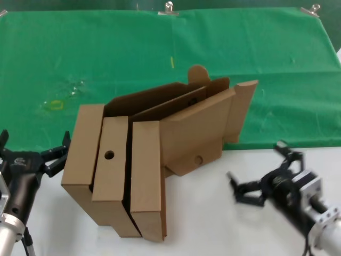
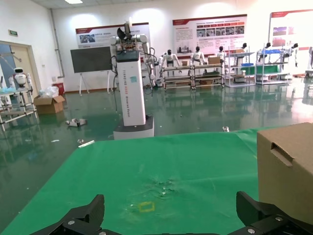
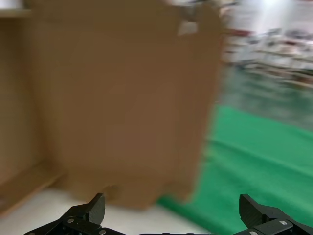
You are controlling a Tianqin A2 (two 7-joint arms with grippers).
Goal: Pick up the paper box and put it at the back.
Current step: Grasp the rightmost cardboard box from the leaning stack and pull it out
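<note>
The paper box (image 1: 200,125) stands tilted at the middle, half on the green cloth (image 1: 106,53) and half on the white tabletop (image 1: 213,224). Its lid is open, with rounded flaps and a small finger hole. It fills the right wrist view (image 3: 122,98) close ahead. My right gripper (image 1: 258,166) is open and empty, low over the white tabletop to the right of the box, apart from it; it also shows in the right wrist view (image 3: 171,211). My left gripper (image 1: 33,153) is open and empty at the left, beside the cartons; it also shows in the left wrist view (image 2: 169,210).
Three flat brown cartons, the paper box among them, stand side by side with their lids open; the middle one (image 1: 110,165) has a round hole. The leftmost carton (image 1: 82,149) shows in the left wrist view (image 2: 288,171). Metal clips (image 1: 169,7) hold the cloth's far edge. A yellow mark (image 1: 55,104) lies on the cloth.
</note>
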